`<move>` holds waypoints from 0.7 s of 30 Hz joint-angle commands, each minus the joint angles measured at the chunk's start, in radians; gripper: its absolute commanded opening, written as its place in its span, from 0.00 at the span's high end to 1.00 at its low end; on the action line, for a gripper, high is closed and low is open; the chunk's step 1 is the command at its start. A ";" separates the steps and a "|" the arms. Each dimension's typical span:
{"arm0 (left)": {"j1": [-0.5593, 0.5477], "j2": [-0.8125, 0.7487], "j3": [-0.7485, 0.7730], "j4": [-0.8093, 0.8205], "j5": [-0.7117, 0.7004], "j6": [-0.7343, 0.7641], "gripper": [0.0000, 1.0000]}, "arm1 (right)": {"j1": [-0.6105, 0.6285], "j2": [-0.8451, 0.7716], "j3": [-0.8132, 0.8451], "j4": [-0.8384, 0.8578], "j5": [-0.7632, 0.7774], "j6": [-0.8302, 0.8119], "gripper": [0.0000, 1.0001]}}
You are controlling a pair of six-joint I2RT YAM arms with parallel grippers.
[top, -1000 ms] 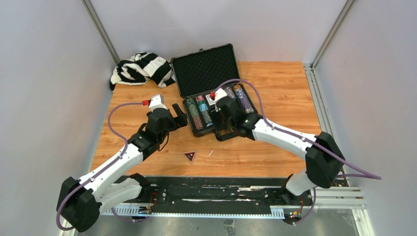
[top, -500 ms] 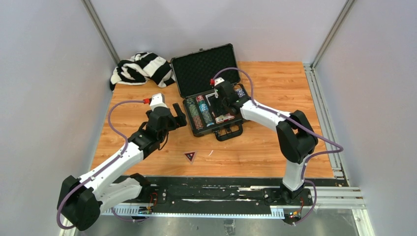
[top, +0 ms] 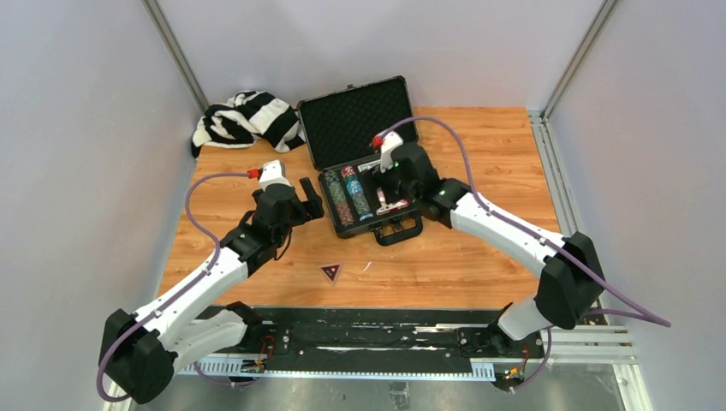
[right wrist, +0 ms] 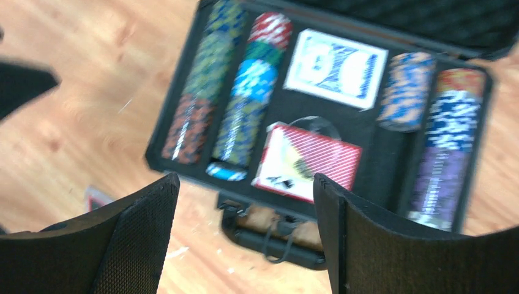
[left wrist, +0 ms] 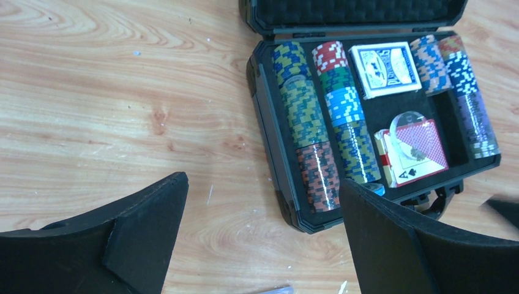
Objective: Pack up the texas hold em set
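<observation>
Open black rectangular hard case (top: 358, 120) on the wooden table (top: 505, 145), set toward the far middle. Its foam-lined lid is raised toward the back wall and its handle (left wrist: 437, 202) faces the arms. Multicoloured poker chip stacks (left wrist: 306, 122) lie on their sides in the tray, in two rows at the left and two at the right. Between them sit a blue-backed card deck (left wrist: 387, 68) on the far side and a red-backed card deck (left wrist: 416, 150) on the near side, with a clear round disc (left wrist: 409, 119) resting on the latter. The left hand (left wrist: 263, 180) hangs over bare table just beside the case's left wall, fingers spread and holding nothing. The right hand (right wrist: 245, 177) hovers above the tray, fingers likewise spread and empty. A black-and-white striped cloth (top: 246, 118) lies crumpled at the far left, beside the lid. A small dark triangular piece (top: 331, 272) lies on the table nearer the arms.
</observation>
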 commanded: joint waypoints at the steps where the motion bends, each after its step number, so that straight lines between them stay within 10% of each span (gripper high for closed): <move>1: 0.013 -0.048 0.049 -0.032 -0.033 0.020 0.02 | 0.149 0.015 -0.116 0.006 -0.015 0.030 0.21; 21: 0.233 -0.152 -0.059 -0.033 0.228 -0.050 0.02 | 0.465 0.329 -0.014 0.025 0.077 0.132 0.17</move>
